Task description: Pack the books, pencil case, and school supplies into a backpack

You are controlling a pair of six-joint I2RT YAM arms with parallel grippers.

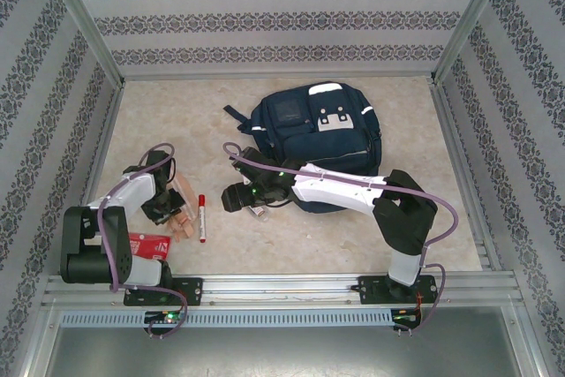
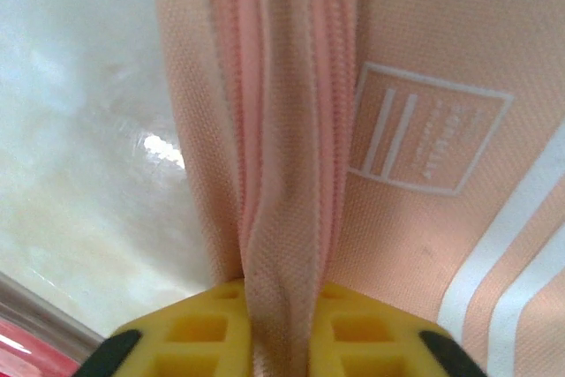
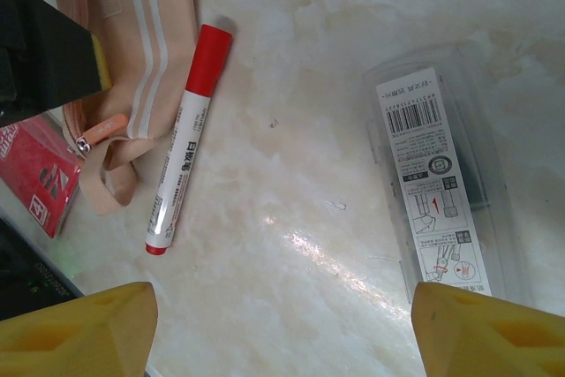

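Note:
My left gripper (image 2: 278, 315) is shut on a raised fold along the zipper of the pencil case (image 2: 424, 86), a peach fabric zip pouch with white stripes lying at the table's left (image 1: 183, 218). Beside it lie the white marker with a red cap (image 3: 187, 152) and a small red packet (image 3: 35, 174). My right gripper (image 3: 282, 333) hovers open over bare table between the marker and a clear plastic case with a barcode label (image 3: 437, 174). The navy backpack (image 1: 318, 130) lies behind the right arm. The books are out of view.
The marker (image 1: 202, 218) lies just right of the left gripper (image 1: 173, 209), the red packet (image 1: 148, 245) by the left arm's base. The right gripper (image 1: 237, 198) hangs in front of the backpack's lower left corner. Patterned walls and metal rails enclose the table.

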